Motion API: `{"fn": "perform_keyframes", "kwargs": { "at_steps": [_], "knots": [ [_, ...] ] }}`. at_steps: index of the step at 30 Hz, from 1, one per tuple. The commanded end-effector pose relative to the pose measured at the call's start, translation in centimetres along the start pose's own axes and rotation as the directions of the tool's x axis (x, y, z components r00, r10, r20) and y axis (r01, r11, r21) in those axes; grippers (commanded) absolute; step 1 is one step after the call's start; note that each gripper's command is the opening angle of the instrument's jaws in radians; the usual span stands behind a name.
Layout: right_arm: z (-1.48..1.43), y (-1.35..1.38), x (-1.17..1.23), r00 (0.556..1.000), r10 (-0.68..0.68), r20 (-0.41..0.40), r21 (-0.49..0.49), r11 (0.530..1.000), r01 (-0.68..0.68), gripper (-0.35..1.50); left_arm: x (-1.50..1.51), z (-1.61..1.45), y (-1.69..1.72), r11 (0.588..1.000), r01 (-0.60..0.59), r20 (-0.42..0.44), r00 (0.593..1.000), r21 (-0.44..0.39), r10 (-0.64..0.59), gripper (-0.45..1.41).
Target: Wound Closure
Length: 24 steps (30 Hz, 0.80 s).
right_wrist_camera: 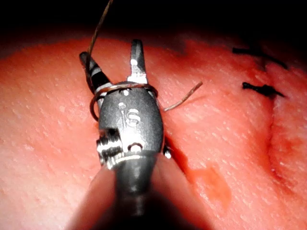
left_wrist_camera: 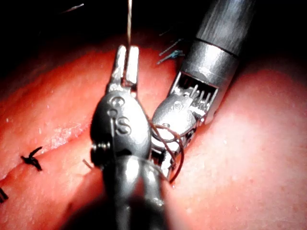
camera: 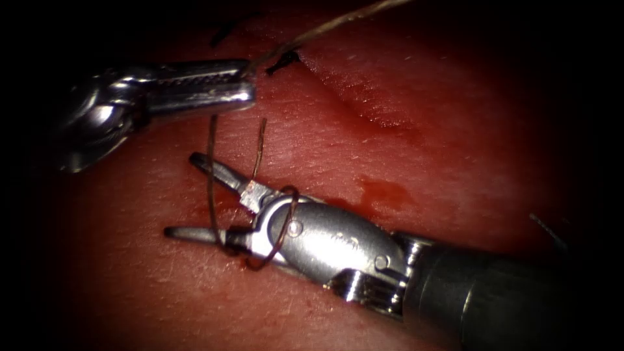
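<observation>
My left tool (camera: 246, 83) lies to the left of the cut (camera: 364, 104), with its jaws shut on the brown thread (camera: 338, 23), which runs up and to the right. In the left wrist view the same jaws (left_wrist_camera: 127, 56) pinch the thread (left_wrist_camera: 129, 19). My right tool (camera: 182, 195) rests low over the tissue (camera: 455, 149), jaws open and nothing between them. The thread is looped around the base of those jaws (camera: 276, 240). A loose thread end (camera: 262, 130) sticks up beside them. The right wrist view shows the open jaws (right_wrist_camera: 111, 52), the thread loop (right_wrist_camera: 124, 86) and the free end (right_wrist_camera: 189, 93).
Two dark knotted stitches sit at the far end of the cut. A patch of red fluid (camera: 383, 193) stains the tissue near the right tool's shaft (camera: 494, 292).
</observation>
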Motion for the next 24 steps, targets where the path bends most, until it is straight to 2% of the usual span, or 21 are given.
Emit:
{"fn": "perform_keyframes", "kwargs": {
  "at_steps": [1, 11, 14, 18, 22, 24],
  "knots": [
    [0.11, -0.02, -0.03, 1.0, -0.004, -0.007, 0.017, 1.0, 0.004, 0.86, 0.1, 0.07, 0.05, 1.0, 0.008, 0.005, 1.0, 0.012, -0.008, -0.45],
    [0.12, -0.07, -0.06, 0.999, -0.015, -0.049, 0.089, 0.996, 0.019, 0.76, 0.72, -0.01, 0.4, 0.997, 0.043, 0.101, 0.994, 0.061, -0.049, -0.45],
    [0.11, -0.06, -0.06, 0.998, -0.013, -0.062, 0.104, 0.994, 0.019, 0.73, 0.91, -0.05, 0.48, 0.997, 0.043, 0.098, 0.994, 0.07, -0.05, -0.45],
    [0.07, -0.06, -0.04, 0.993, -0.009, -0.117, 0.116, 0.993, 0.022, 0.68, 1.17, -0.17, 0.54, 0.997, 0.03, 0.098, 0.995, 0.066, -0.037, -0.45],
    [0.05, -0.04, -0.02, 0.983, -0.002, -0.186, 0.139, 0.99, 0.028, 0.54, 1.47, -0.28, 0.57, 0.998, 0.01, 0.082, 0.997, 0.057, -0.015, -0.45],
    [0.05, -0.03, -0.02, 0.981, 0.0, -0.192, 0.144, 0.989, 0.029, 0.51, 1.54, -0.31, 0.57, 0.998, 0.004, 0.081, 0.997, 0.057, -0.009, -0.45]
  ]
}}
